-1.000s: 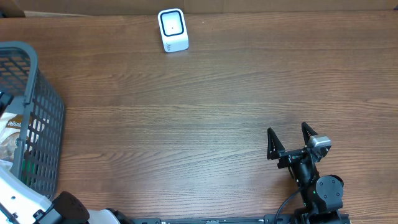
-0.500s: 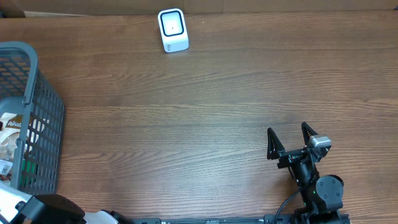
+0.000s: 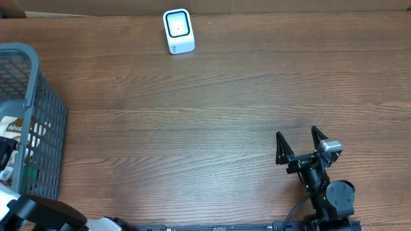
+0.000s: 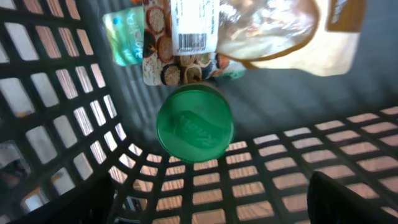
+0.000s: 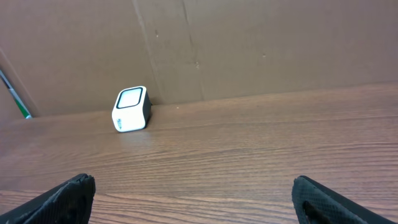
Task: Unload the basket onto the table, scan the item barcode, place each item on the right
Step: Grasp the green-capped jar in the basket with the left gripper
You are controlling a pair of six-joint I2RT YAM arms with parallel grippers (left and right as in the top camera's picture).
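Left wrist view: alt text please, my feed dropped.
A round green lid sits centred inside a grey mesh basket, the left tool open over it. Beyond it lie a snack packet with a barcode label showing and a cream bag.

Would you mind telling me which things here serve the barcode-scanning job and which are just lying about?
Job: scanner, basket, green-lidded container in front of the open left gripper, barcoded snack packet.
Lying about, probably: beige pouch, idle right gripper, cardboard backdrop.
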